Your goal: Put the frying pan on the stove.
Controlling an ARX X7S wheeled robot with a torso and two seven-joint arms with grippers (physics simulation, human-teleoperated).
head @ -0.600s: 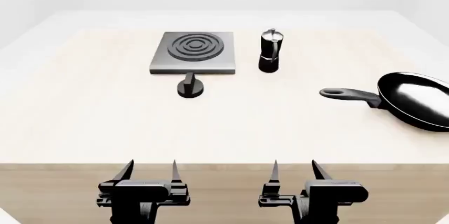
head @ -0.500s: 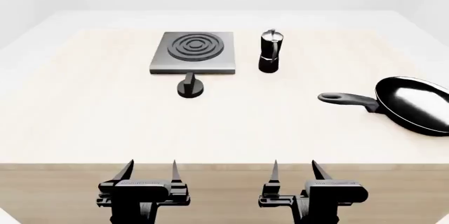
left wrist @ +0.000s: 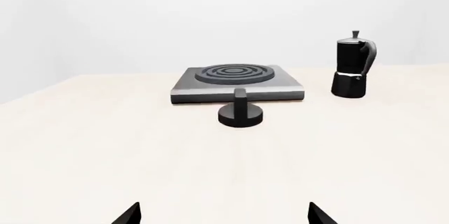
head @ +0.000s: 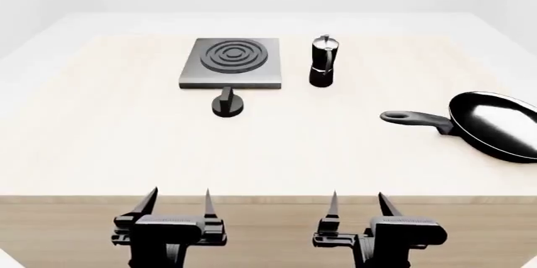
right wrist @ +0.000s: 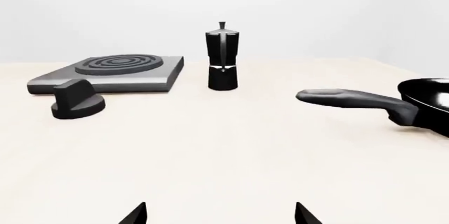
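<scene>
Two grippers hang at the near edge of a pale wooden table (head: 100,148), seen from the head camera. Taking the table's middle as the centre of a clock, the left gripper (head: 178,200) sits at about seven o'clock, its jaws spread and holding nothing. The stove (head: 231,61), a flat grey square with dark rings, lies at about eleven o'clock near the far side. Just in front of it, touching nothing, stands a small black knob (head: 226,104). A moka pot (head: 323,61) stands upright at about one o'clock, just right of the stove and apart from it. The right gripper (head: 356,200) sits at about five o'clock, its jaws also spread and empty. The pan (head: 495,123) rests on the table at about three o'clock, well apart from the stove, partly cut off by the picture's right edge. Its long handle (head: 415,119) points toward nine o'clock. Neither gripper is near the pan or touching the table.
</scene>
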